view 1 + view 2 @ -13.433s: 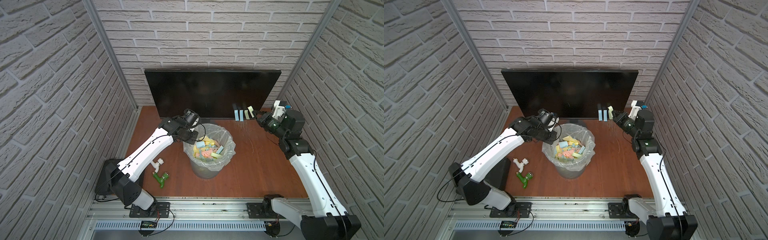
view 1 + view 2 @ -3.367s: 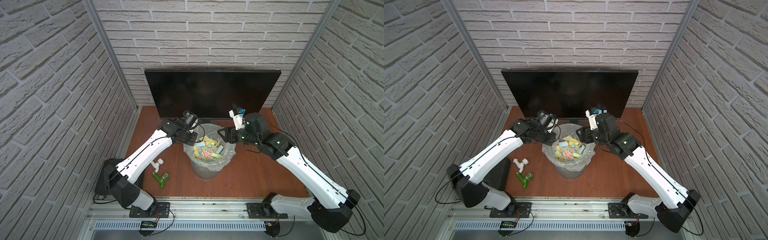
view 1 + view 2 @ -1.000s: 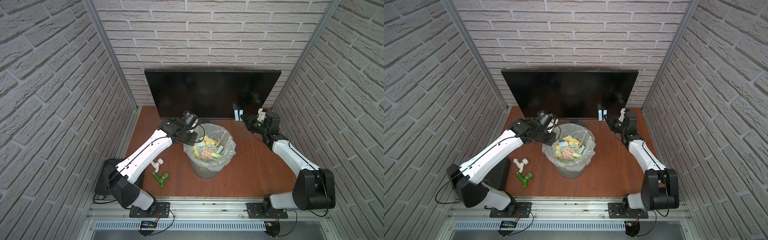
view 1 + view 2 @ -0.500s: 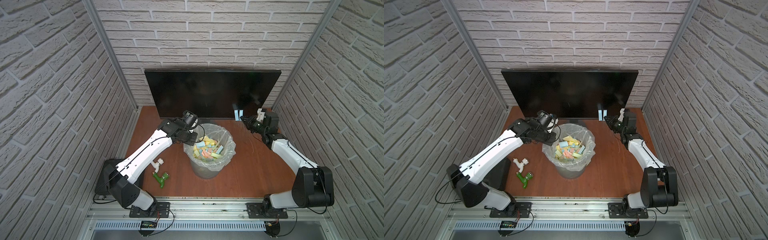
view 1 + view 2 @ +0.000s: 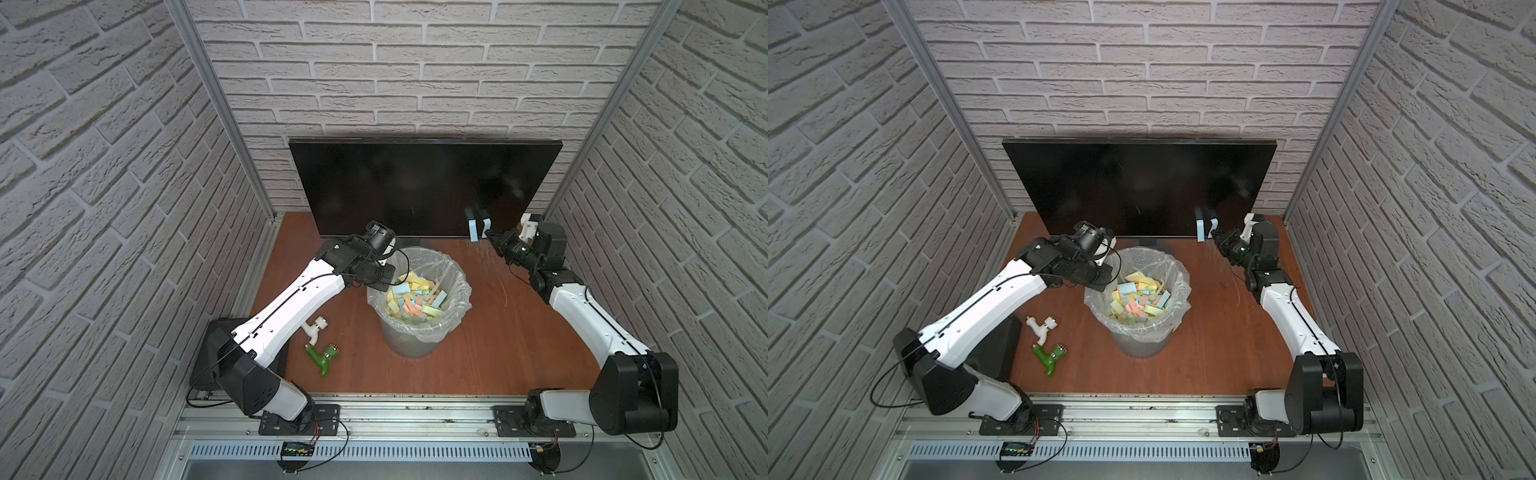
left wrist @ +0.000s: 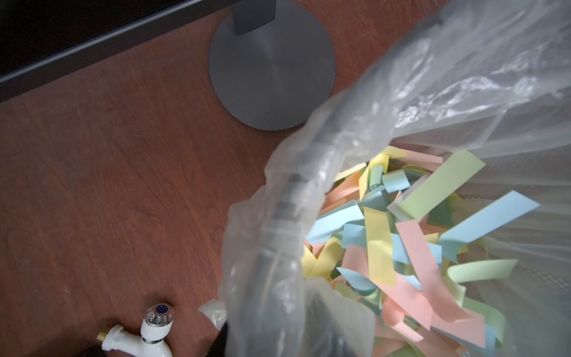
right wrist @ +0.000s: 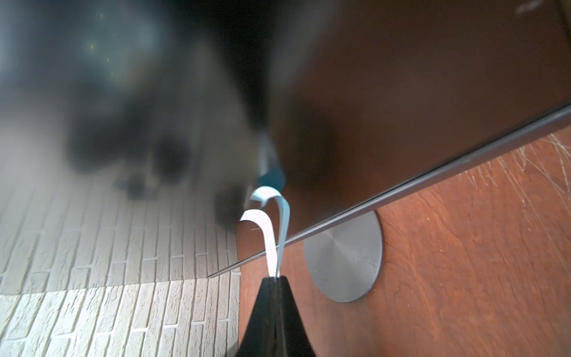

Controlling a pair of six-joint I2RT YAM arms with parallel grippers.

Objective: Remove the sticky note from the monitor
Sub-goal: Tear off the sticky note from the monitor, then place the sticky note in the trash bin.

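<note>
Pinching sticky note (image 7: 268,244): right tool (image 7: 275,279) clenched on its free lower end. Upper end apparently still stuck to monitor (image 5: 415,187) straight ahead of tool. Outstanding: peel-off, disposal. Second blue note (image 5: 472,229) beside tool tip, also on screen. Left tool (image 5: 382,277) at waste bin (image 5: 415,347) rim, grip undeterminable.

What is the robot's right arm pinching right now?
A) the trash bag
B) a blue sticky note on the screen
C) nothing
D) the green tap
B: the jaws of the right gripper are shut on the blue sticky note, which curls away from the monitor.
</note>
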